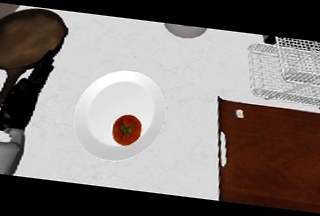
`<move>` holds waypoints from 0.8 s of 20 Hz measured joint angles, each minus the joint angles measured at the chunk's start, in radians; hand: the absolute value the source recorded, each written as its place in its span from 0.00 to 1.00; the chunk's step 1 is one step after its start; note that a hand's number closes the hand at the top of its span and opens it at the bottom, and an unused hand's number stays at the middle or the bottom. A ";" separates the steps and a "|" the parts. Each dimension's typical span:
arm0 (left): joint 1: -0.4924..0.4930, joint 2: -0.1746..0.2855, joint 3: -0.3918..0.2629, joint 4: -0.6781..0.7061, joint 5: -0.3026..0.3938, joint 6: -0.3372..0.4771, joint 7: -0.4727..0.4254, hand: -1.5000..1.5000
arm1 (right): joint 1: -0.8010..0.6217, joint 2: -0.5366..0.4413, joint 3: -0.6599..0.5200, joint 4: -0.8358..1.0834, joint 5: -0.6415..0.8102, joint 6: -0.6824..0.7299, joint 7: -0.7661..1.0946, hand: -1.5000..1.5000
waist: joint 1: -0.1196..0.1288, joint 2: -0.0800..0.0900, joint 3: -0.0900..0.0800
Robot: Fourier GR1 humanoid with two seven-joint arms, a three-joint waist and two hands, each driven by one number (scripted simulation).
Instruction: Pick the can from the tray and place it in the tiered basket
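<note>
Dark red-brown wooden tray [283,160] at right, with a small pale item [240,113] near its far left corner, too small to confirm as the can. Wire tiered basket [301,72] just beyond. Black left hand [24,97] at left, fingers straight, holding nothing, beside a brown pan [19,37]. White plate [120,92] with tomato [127,129] between.
</note>
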 measured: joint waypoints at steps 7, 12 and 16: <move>-0.015 0.003 0.008 0.000 -0.007 -0.006 0.010 0.50 | -0.004 -0.001 -0.070 0.145 -0.054 0.004 -0.147 1.00 | 0.000 0.000 0.000; 0.000 0.014 0.022 -0.004 0.009 -0.029 -0.001 0.50 | -0.002 0.026 -0.148 0.237 -0.126 0.035 -0.145 0.00 | 0.002 0.001 0.000; 0.010 0.014 0.027 -0.019 0.014 -0.036 0.003 0.50 | -0.007 0.030 -0.191 0.285 -0.163 0.036 -0.170 0.00 | 0.007 -0.006 -0.008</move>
